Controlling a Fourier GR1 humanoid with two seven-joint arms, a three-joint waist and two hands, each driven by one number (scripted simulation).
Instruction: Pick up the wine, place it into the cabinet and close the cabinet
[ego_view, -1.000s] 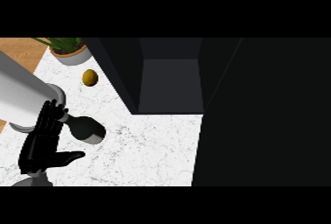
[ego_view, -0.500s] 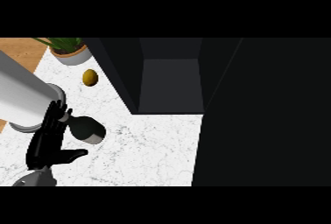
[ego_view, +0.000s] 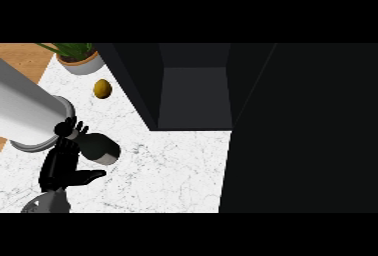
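Potted plant (ego_view: 77, 59) and yellow fruit (ego_view: 102, 88) on marble counter (ego_view: 170, 170).

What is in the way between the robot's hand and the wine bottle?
Nothing visible. The left hand is right beside the wine bottle, fingers straight, close enough to look as if touching. The marble counter from the bottle to the open cabinet shows nothing either.

A white marbled counter (ego_view: 170, 170) with fine grey veining is seen from above. A dark wine bottle (ego_view: 100, 149) is stood on its left part. A small yellow-brown fruit (ego_view: 102, 88) is laid farther back, well apart from the bottle. A potted plant (ego_view: 80, 59) in a pale pot is set at the far left corner. The dark open cabinet (ego_view: 196, 95) is placed on the counter's right part.
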